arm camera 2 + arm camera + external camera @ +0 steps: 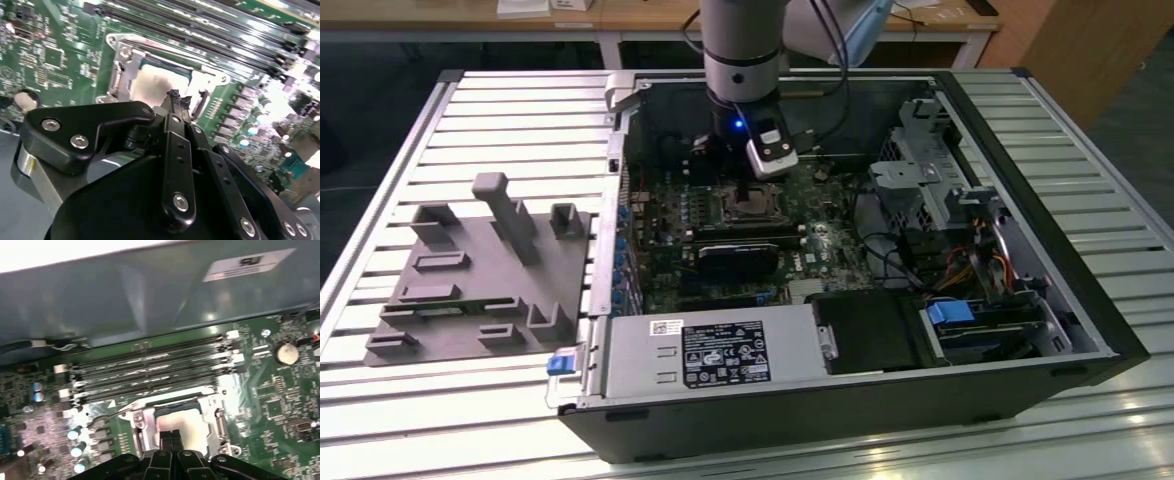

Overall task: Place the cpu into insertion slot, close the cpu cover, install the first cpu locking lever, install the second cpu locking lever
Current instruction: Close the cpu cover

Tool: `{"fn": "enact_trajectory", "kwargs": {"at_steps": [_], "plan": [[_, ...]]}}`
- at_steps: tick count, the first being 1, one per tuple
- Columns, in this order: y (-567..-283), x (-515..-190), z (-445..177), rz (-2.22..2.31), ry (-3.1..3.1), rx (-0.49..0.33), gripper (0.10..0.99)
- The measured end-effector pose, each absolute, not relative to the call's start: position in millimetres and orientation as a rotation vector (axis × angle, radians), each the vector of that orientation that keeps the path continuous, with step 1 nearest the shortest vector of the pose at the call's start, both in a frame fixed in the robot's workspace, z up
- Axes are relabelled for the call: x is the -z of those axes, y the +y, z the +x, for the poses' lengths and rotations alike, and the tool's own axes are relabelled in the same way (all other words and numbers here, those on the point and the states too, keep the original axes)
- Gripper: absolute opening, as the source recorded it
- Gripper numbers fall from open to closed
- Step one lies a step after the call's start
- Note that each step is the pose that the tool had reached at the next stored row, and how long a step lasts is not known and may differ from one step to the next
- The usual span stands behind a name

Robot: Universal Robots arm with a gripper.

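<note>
Pressing its two black fingertips together with nothing between them, the gripper stands tip-down right over the cpu; whether it touches the chip I cannot tell. The cpu already sits in the insertion slot. Its silvery top shows through the window of the cpu cover, which appears to lie flat over it. In the first wrist view a thin wire locking lever juts out beside the insertion slot and looks unlatched.

I judge the chip placed, the cover down or being pressed home, and the levers the work in hand. Catching such a lever would call for the closed tips to bear on a thin, springy wire without slipping off, and to keep clear of the memory slots just beside it.

In the exterior view the insertion slot lies in the upper middle of the frame, on the green motherboard inside the open computer case.

Counted: one gripper, one cpu, one insertion slot, one cpu cover, one locking lever plainly seen, four memory slots, one coin cell battery.
</note>
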State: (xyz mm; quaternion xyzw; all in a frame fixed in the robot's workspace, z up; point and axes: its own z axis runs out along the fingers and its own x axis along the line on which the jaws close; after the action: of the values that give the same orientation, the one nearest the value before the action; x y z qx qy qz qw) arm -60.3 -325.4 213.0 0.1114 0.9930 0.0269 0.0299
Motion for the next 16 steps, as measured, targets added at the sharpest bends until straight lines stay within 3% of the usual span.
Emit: {"fn": "enact_trajectory", "kwargs": {"at_steps": [16], "plan": [[-325.4, -222.3, -48.7, 0.344, 3.063, -0.083, 0.102]]}}
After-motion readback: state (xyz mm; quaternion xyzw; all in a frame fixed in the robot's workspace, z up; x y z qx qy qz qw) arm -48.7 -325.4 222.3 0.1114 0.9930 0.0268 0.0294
